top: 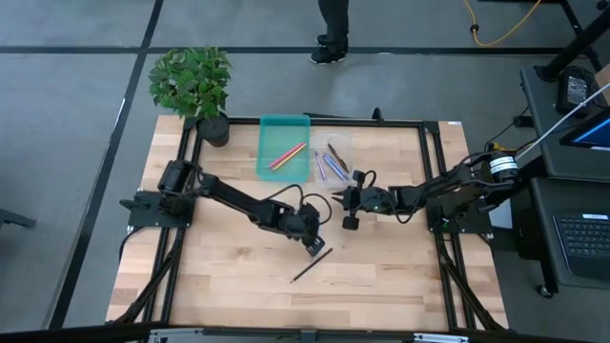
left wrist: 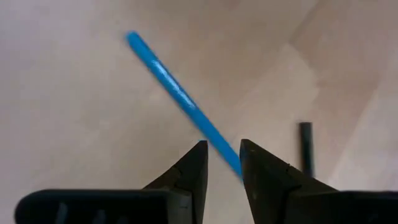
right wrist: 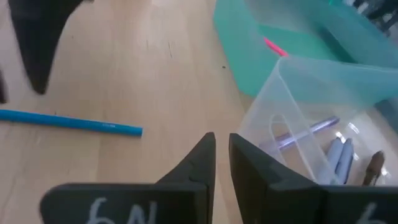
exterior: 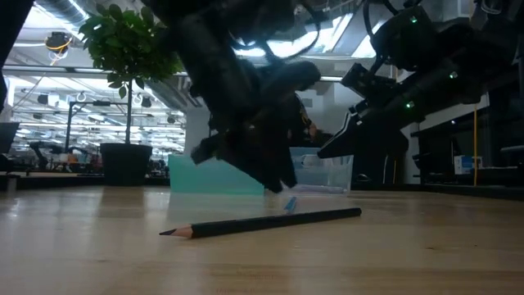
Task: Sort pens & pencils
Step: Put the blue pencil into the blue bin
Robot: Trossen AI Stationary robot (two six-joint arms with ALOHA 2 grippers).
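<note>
A blue pen (left wrist: 180, 96) lies flat on the wooden table, also seen in the right wrist view (right wrist: 68, 122). My left gripper (left wrist: 222, 162) hangs open just above the pen's near end, at the table's middle (top: 316, 246), one finger on either side of it. A black pencil (top: 312, 265) (exterior: 262, 223) lies flat on the table just nearer than that gripper. My right gripper (right wrist: 222, 146) hovers right of centre (top: 345, 202), by the clear tray (right wrist: 298, 93), open by a narrow slit with nothing in it. My left gripper straddles the blue pen's near end (left wrist: 231, 158), its fingers slanting down from above. One fingertip (left wrist: 252, 168) hides that end, so I cannot tell whether it touches. The pen lies on the table.
A teal tray (top: 284, 129) at the far middle holds pink and orange sticks. The clear tray (top: 334, 162) beside it holds blue and purple ones. A potted plant (top: 195, 86) stands at the far left corner. A person's feet (top: 332, 48) show beyond the table.
</note>
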